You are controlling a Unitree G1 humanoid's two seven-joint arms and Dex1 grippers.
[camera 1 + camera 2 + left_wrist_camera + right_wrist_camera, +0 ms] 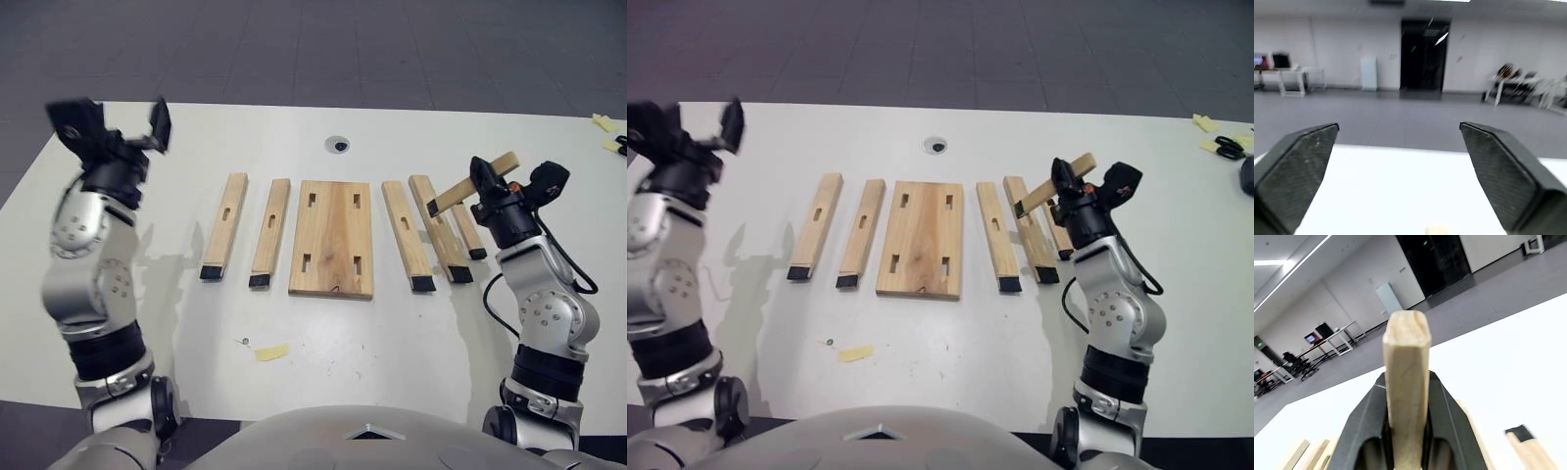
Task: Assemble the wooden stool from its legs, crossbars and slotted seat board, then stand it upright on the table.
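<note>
The slotted seat board point(331, 238) lies flat in the middle of the white table point(333, 343). Two slotted legs point(224, 225) point(270, 231) lie to its left. On its right lie two more legs point(407, 235) point(439, 227) and a shorter wooden bar point(468, 231). My right gripper point(480, 183) hangs above those right-hand pieces, shut on a crossbar point(502, 164) that is lifted off the table and tilted; in the right wrist view the crossbar point(1406, 382) stands between the jaws. My left gripper point(113, 122) is raised at the table's far left, open and holding nothing, fingers point(1295, 171) wide apart.
A round cable hole point(338, 145) sits behind the board. A scrap of yellow tape point(271, 352) lies near the front edge. More tape point(605, 122) and a dark object point(1246, 174) are at the far right edge. Bare table stretches along the front and left.
</note>
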